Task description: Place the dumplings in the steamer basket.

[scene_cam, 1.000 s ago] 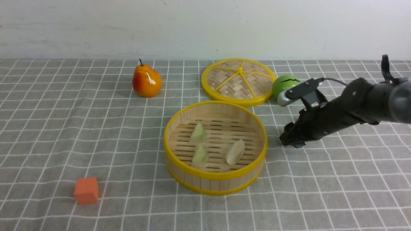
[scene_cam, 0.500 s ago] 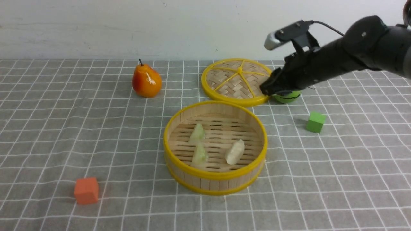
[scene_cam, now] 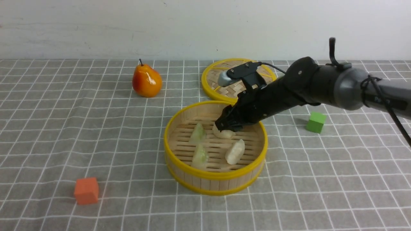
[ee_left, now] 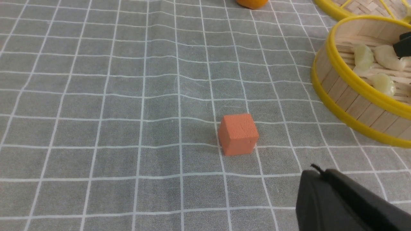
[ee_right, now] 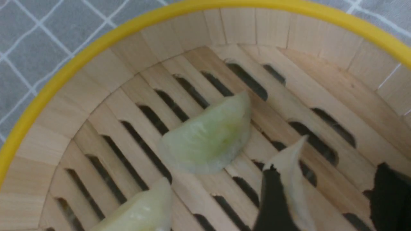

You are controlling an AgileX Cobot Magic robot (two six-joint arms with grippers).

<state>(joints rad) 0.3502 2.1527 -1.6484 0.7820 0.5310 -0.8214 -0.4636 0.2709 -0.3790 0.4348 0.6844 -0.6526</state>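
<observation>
Your right gripper [scene_cam: 227, 125] is down inside the steamer basket [scene_cam: 214, 175]. Its jaws are spread wide, with one finger touching a cream dumpling [scene_cam: 223, 133] on the slats. A second cream dumpling [scene_cam: 235, 151], a green dumpling [scene_cam: 197, 133] and another green dumpling [scene_cam: 200, 156] also lie inside the basket. Your left gripper [ee_left: 337, 199], jaws closed, hangs outside the basket near the orange cube [ee_left: 238, 134].

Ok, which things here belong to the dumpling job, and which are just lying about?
Job: steamer basket; far green dumpling; near green dumpling; near cream dumpling; far cream dumpling.
Lying about: lid; pear; orange cube; green cube.
</observation>
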